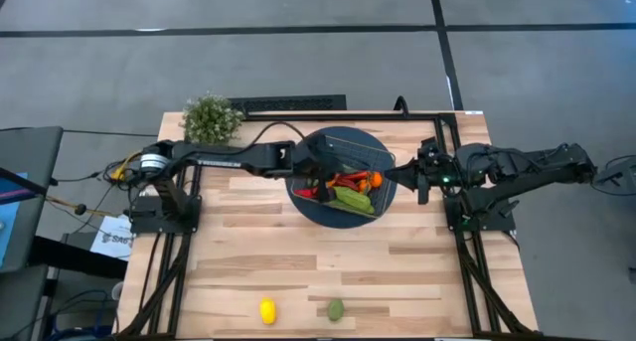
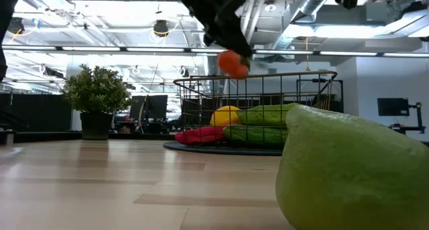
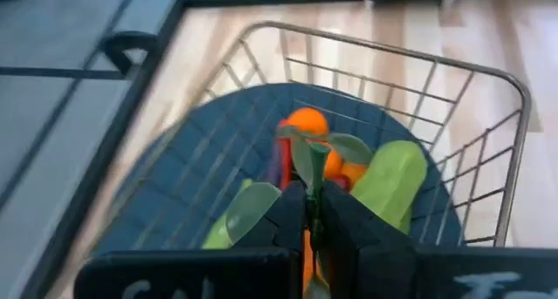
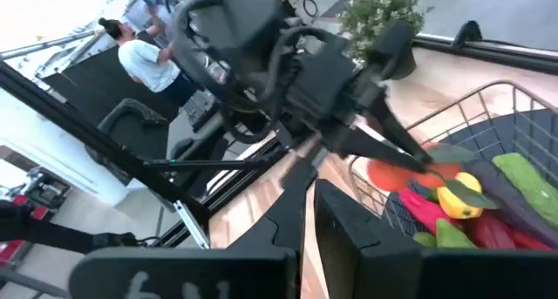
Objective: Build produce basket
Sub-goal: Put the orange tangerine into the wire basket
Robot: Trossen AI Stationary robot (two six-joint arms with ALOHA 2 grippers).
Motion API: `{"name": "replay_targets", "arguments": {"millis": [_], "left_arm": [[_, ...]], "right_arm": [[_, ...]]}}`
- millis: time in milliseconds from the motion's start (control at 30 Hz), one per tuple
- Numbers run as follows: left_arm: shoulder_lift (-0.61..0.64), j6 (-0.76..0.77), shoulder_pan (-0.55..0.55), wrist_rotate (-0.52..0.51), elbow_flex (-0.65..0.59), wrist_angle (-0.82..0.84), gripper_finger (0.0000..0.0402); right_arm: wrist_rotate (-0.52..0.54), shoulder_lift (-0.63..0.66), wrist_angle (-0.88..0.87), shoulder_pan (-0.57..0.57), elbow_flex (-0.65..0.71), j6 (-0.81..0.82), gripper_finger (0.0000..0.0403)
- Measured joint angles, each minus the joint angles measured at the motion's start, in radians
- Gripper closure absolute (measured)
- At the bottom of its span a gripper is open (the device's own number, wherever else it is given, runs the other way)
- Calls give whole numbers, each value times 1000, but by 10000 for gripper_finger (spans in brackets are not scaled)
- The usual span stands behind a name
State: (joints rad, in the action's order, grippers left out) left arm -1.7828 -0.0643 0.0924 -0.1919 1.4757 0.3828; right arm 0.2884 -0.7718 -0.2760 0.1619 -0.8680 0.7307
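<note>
1. The left gripper (image 3: 307, 214) was clamped on a bunch of oranges by its leafy top, so it hung directly below, over the basket (image 3: 488, 151).
2. Beneath lay cucumbers (image 2: 258, 135).
3. The right gripper (image 1: 421, 174), nearly closed and empty, waited just beside the basket.

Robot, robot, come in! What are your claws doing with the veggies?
Left gripper jaws shut on bunch of oranges, above basket. Right gripper waits beside basket. Lemon and lime not in yet.

We see a pale, smooth wood-plank desk (image 1: 298, 252), a thin dark metal wire basket (image 2: 268, 82), and glossy plastic cucumbers (image 2: 258, 133).
</note>
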Motion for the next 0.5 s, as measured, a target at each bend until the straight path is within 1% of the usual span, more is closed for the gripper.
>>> {"name": "replay_targets", "arguments": {"millis": [133,167,233,300,367,433,500], "left_arm": [[-40,-4,33,62,0,-35,401],[-44,-4,41,72,0,-23,401],[-67,-4,56,100,3,-56,401],[-75,-4,72,124,-2,-16,401],[-98,-4,78,142,2,-68,401],[-104,-3,89,160,-1,-40,401],[-125,-3,94,181,3,-77,401]], "right_arm": [[0,-1,79,0,0,-63,353],[0,-1,100,0,0,-82,353],[0,0,142,0,0,-114,353],[0,1,167,1,0,-136,353],[-1,2,176,2,0,-151,353],[-2,6,180,2,0,-158,353],[-1,8,183,3,0,-159,353]]}}
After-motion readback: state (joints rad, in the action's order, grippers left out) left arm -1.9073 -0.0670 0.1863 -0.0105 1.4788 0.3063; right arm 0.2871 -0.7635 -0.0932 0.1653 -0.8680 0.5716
